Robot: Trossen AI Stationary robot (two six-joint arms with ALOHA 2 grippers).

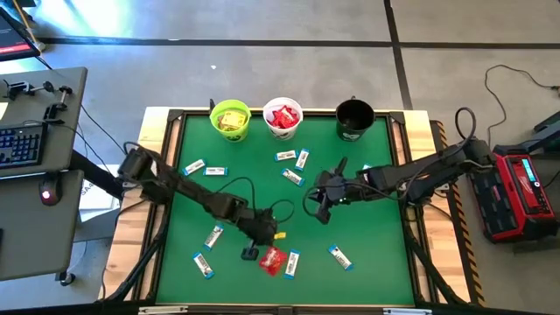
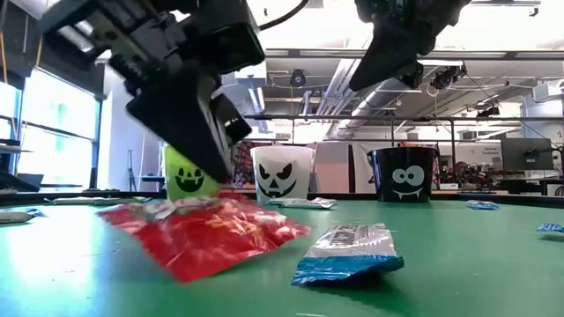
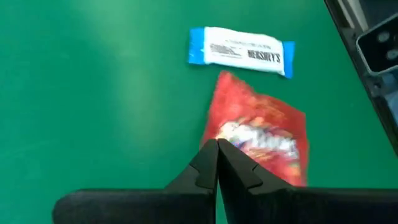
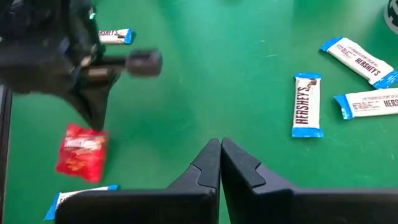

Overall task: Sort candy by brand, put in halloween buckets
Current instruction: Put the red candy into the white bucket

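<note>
Green bucket (image 1: 230, 120) holding yellow, white bucket (image 1: 283, 118) red, black bucket (image 1: 354, 119) seemingly empty. Blue bars (image 1: 291, 178) scattered on table (image 1: 376, 254). Left gripper (image 1: 252, 253) pinched on red packet (image 1: 272, 259); right gripper (image 1: 320, 208) closed, empty.

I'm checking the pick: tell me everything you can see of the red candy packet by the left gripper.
The red candy packet is a crinkled, glossy foil-like wrapper with white lettering, hanging tilted just above the green table near its front edge. A blue-and-white bar lies beside it, apart. The left gripper, fingers shut, pinches the packet's edge; it is lifted.
</note>
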